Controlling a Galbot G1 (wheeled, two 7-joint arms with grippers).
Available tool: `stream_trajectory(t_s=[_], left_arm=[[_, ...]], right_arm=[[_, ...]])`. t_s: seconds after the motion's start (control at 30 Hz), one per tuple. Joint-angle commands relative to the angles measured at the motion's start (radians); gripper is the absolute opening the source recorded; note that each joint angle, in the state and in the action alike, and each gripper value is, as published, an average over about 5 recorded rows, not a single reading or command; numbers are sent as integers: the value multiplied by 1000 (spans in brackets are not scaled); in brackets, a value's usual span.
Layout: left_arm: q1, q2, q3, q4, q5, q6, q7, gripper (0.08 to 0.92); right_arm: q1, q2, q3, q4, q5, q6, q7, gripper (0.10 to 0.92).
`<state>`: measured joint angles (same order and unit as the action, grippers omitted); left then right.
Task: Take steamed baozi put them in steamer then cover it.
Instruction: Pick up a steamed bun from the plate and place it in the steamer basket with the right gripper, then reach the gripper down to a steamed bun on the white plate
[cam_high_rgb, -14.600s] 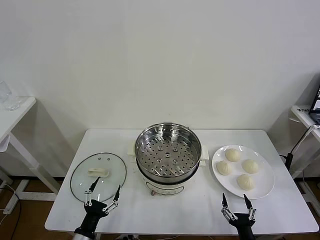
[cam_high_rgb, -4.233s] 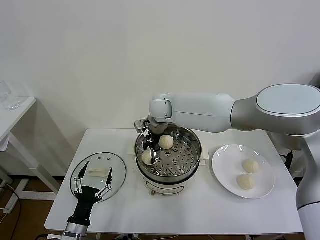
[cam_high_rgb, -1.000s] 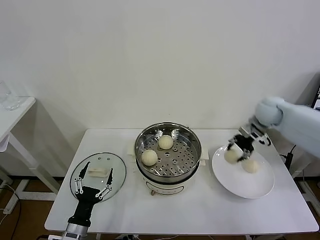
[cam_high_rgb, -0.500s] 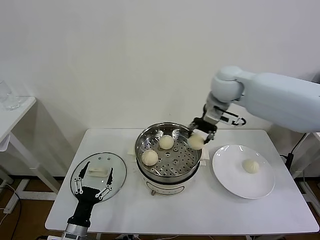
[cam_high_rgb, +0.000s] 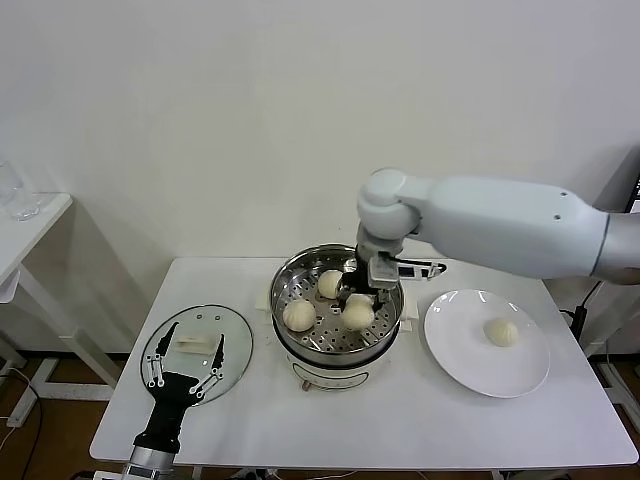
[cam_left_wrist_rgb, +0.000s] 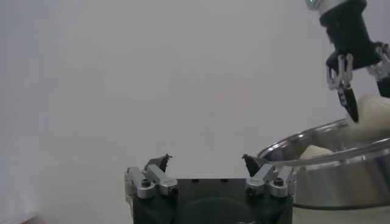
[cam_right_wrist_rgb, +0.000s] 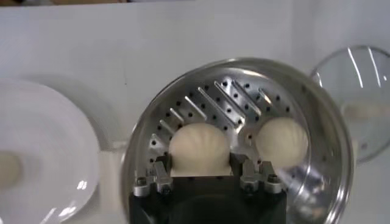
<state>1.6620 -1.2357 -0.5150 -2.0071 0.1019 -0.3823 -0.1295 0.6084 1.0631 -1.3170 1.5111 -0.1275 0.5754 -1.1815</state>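
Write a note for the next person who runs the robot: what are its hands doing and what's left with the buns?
Right gripper: shut on a cream-white pleated bun, over the shiny round steel steamer.
Left gripper: open, empty, above the clear glass lid with cream handle, which lies flat on the table at the steamer's left.
Done: two buns sit on the steamer's perforated tray; the third is held above it.
Left: release this bun, fetch the last bun from the flat white plate, then cover the steamer with the lid.
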Motion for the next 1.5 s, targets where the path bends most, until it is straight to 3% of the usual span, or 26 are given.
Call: stream_trajectory(t_s=[0.03,0.67,0.87,1.03,1.17,1.3,1.5], left_arm=[[0,-1,-2,3,0,-2,-1,823],[-2,-4,-4,10,0,-8,-1,823],[-3,-3,-3,12,0,-8,-1,823],[-4,-3,-3,12,0,-7,-1,823],[-6,-3,-2,15,0,-7,0,823],[-8,-3,2,16,0,-7,0,823],[-13,-2,10,15,2,-2,0,823]], right_arm=[[-85,52,13,-1,-88,81,11,653],[-105,50,25,1,-124,134,22,662],[-105,47,48,-3,-145,134,39,790],[-85,11,94,-7,-108,121,21,821],[-61,-72,171,-33,-9,25,-29,823],[-40,-198,234,-95,106,-175,-74,823],[-43,-382,262,-310,243,-467,-129,823]])
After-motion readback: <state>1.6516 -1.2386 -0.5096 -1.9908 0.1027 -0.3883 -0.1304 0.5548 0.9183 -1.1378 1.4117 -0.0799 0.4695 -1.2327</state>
